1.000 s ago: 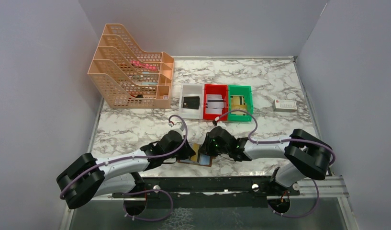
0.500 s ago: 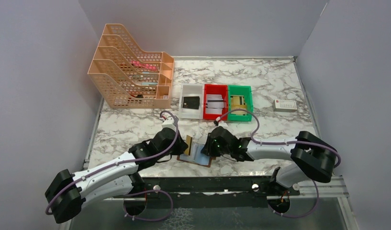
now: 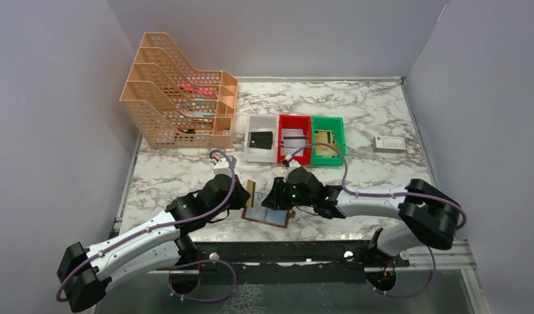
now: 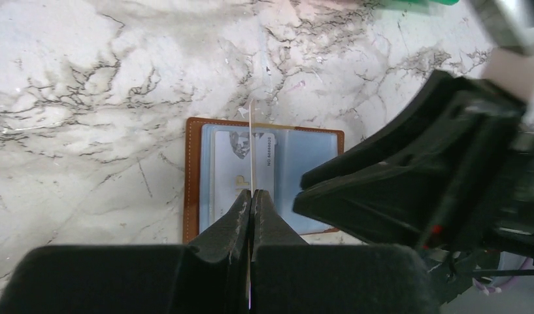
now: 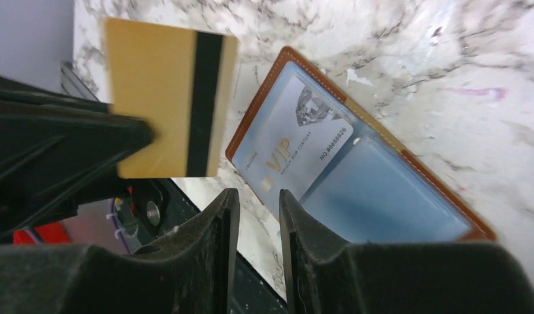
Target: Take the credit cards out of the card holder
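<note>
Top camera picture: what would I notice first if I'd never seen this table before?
Probably the gold card, pinched upright in the left gripper at the front middle. Right beside it lies the open brown card holder, with a silvery card in its blue sleeve. Far back on the left stands a big orange mesh rack.

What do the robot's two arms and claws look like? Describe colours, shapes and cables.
Both arms match: the left arm and right arm have slim white links between chunky black rounded joints. A thin purple cable loops along each. The left claw and right claw each have two matte black tapered fingers. Small green lights glow on the right wrist.
</note>
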Robot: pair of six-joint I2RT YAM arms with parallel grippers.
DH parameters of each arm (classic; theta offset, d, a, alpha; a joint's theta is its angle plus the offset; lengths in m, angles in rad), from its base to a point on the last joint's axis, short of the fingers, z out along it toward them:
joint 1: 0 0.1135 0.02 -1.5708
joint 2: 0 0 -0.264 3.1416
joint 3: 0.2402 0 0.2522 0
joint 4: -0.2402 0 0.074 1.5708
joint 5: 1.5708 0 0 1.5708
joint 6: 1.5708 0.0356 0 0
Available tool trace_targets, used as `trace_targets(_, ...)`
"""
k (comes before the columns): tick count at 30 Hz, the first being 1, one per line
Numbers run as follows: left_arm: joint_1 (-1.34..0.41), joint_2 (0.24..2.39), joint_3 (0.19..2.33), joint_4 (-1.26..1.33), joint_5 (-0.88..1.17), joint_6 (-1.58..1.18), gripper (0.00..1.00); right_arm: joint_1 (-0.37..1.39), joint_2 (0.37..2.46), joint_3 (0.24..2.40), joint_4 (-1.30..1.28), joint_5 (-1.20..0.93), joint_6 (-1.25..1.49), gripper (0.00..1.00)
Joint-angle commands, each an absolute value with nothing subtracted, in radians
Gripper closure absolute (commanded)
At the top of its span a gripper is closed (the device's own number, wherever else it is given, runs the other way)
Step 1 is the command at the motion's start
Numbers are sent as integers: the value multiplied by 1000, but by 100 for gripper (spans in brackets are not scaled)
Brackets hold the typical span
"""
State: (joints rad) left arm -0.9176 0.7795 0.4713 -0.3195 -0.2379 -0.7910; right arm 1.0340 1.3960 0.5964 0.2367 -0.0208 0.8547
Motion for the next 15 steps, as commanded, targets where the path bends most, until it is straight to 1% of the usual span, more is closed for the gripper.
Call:
trace_targets(1,-918,717,503,-375,-316,-798,100,1038,1553,665,294,-148,847,68)
trace_targets(5,-918,687,492,-396,-313,-804,100,1038,1567,644,183,-24,894,70)
trace_targets(10,-917,693,482,-392,-311,-794,100,1038,1545,615,105,48,905,70)
trace_targets(13,-918,710,489,-378,-302,-774,100,1038,1509,606,143,44,870,68)
trace_targets(15,-918,723,494,-369,-290,-762,100,1038,1456,590,183,40,843,64)
